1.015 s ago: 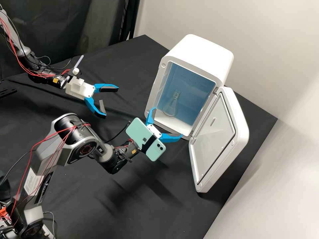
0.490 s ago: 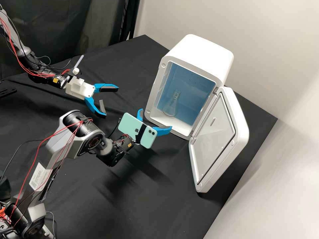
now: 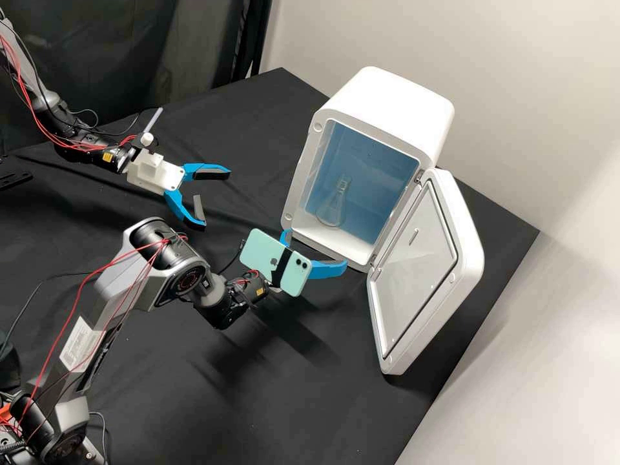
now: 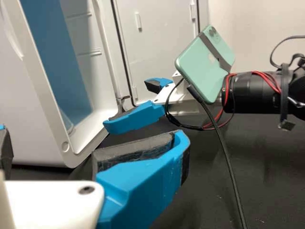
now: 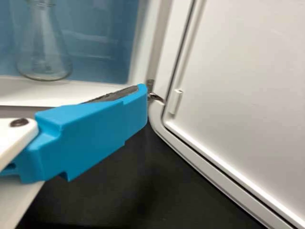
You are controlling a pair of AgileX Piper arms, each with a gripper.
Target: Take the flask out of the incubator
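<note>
The white incubator stands on the black bench with its door swung open to the right. A clear glass flask stands upright inside against the blue lining, seen close up as the flask in the right wrist view. My right gripper is open, just below and in front of the opening's lower rim, with nothing between its blue fingers. My left gripper hangs open and empty well to the left of the incubator, and its own finger faces the right gripper.
A mint-green phone is strapped on the right arm's wrist. Red wires and a black cable run along the arms. The open door is close to the right gripper's side. The bench edge runs just beyond the door.
The right gripper drew back to the left from the incubator's lower rim, then came forward and to the right again. The left arm stayed where it was.
</note>
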